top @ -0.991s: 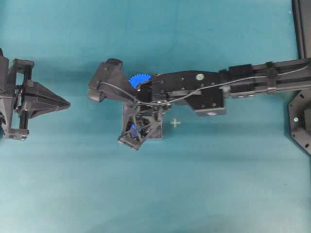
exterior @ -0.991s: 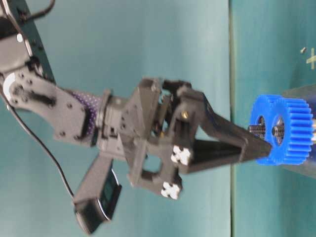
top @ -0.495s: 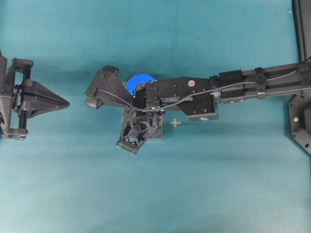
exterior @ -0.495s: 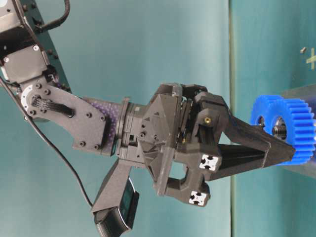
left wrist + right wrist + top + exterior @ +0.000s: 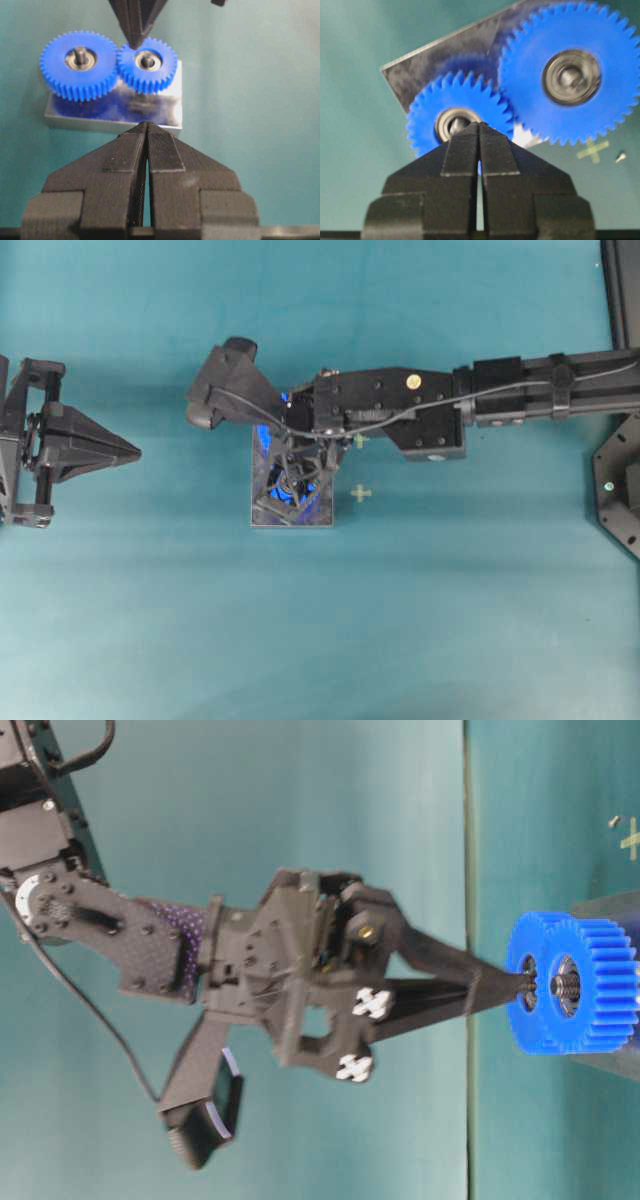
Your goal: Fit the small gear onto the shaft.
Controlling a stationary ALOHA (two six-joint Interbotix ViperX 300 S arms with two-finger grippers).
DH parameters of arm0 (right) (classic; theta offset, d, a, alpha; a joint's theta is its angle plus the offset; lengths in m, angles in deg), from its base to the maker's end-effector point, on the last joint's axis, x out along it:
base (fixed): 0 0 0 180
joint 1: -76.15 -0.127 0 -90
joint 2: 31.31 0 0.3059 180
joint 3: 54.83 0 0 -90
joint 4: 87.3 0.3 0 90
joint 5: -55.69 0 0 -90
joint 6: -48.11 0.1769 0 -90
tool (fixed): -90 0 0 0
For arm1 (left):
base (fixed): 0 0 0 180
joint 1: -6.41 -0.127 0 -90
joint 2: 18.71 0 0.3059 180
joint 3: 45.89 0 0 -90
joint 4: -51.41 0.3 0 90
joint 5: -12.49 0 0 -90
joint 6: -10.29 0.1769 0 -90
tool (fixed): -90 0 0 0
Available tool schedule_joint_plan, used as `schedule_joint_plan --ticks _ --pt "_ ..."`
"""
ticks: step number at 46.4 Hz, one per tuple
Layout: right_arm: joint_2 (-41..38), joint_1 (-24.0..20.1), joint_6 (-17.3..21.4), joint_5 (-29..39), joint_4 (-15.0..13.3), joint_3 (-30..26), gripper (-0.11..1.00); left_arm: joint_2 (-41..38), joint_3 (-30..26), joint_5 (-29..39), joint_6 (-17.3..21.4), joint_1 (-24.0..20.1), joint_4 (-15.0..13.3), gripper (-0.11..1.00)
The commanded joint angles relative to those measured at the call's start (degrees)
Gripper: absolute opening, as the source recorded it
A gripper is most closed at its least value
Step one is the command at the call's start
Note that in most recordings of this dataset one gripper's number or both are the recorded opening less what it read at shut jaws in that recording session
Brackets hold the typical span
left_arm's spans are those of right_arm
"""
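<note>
bright-blue toothed small gear (image 5: 147, 63), silver hub

Black arms (image 5: 520, 395); grey cable (image 5: 440, 415)

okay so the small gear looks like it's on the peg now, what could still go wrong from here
The right gripper is shut with its tips on the small gear, near the hub. Pulling away sideways might drag or tilt the gear on the shaft.

Its teeth sit against the larger gear; if they are not properly meshed, pressing down could jam them.

Full seating cannot be told, so it may ride high. The left gripper is shut, clear of the plate.
</note>
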Motion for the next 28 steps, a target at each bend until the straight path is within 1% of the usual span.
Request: schedule_joint_plan --ticks 1,7,12,16,18,23,28 --pt "0.97 -0.26 -0.62 -0.18 0.44 0.62 0.02 -0.09 -0.53 -0.53 0.00 -0.09 0.09 0.00" --pt "0.70 -0.53 -0.62 -1.32 1.67 3.08 0.01 -0.09 -0.53 -0.53 0.00 -0.09 0.09 0.00" --pt "1.41 -0.62 -0.53 -2.11 1.67 4.04 0.01 -0.09 -0.44 -0.53 0.00 -0.09 0.09 0.00" --pt "2.55 -0.44 -0.53 -2.11 1.32 3.78 0.01 -0.09 -0.44 -0.53 0.00 0.00 0.09 0.00" --pt "3.69 -0.53 -0.53 -2.11 0.79 3.69 0.01 -0.09 -0.44 -0.53 0.00 0.00 0.09 0.00" --pt "9.93 -0.88 -0.44 -2.64 -2.11 4.75 0.01 0.26 -0.44 -0.53 0.00 -0.09 0.09 0.00" --pt "17.93 -0.79 -0.44 -5.45 -4.75 8.96 0.02 0.79 -0.26 -0.35 0.00 0.00 0.09 0.00"
